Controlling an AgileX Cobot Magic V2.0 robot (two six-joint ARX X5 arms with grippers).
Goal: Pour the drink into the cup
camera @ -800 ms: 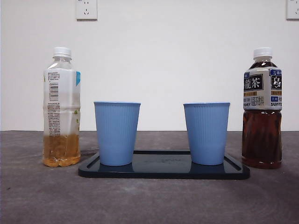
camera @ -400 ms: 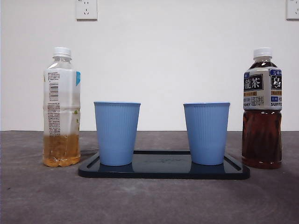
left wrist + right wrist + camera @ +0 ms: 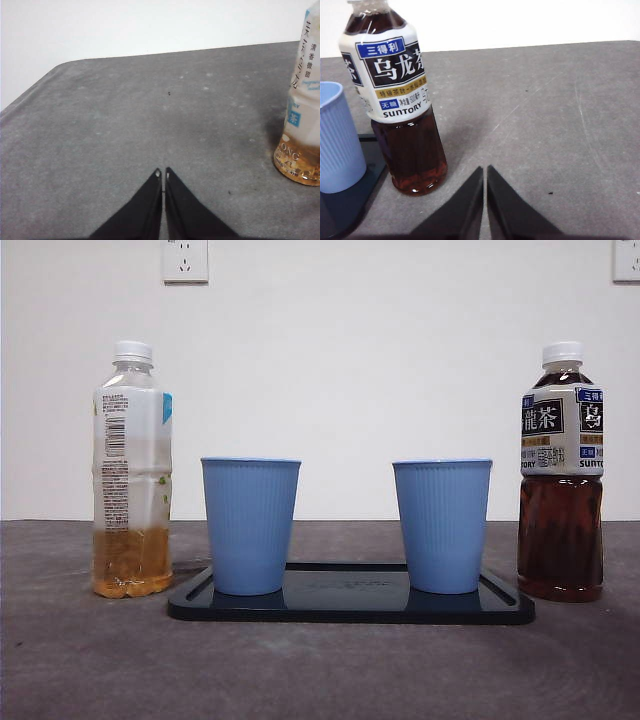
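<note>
A dark rectangular plastic tray (image 3: pixel 350 608) lay on the grey table (image 3: pixel 320 670), and everything else is placed from it. Two ribbed light-blue plastic cups stood upright on the tray: the left cup (image 3: pixel 250 525) near one end, the right cup (image 3: pixel 442 525) near the other, well apart from each other. Just off the tray's left end stood a clear plastic bottle of pale amber tea (image 3: pixel 132 470) with a white cap, only its lower part filled. Just off the tray's right end stood a clear plastic bottle of dark oolong tea (image 3: pixel 561 472), white-capped and nearly full (its label reads SUNTORY).

The left gripper (image 3: pixel 162 173) hung low over bare table beyond the tray's left end, its two black jaws pressed together with nothing between them; the pale tea bottle (image 3: pixel 302 110) stood near it, off to one side and untouched. The right gripper (image 3: pixel 485 170) hung likewise beyond the tray's right end, jaws closed and empty, with the dark tea bottle (image 3: pixel 400 100) near but apart from it and a blue cup (image 3: pixel 337 140) past that.

Against the front views of a second and half a second before, nothing had shifted: bottles, cups and tray kept their places.
</note>
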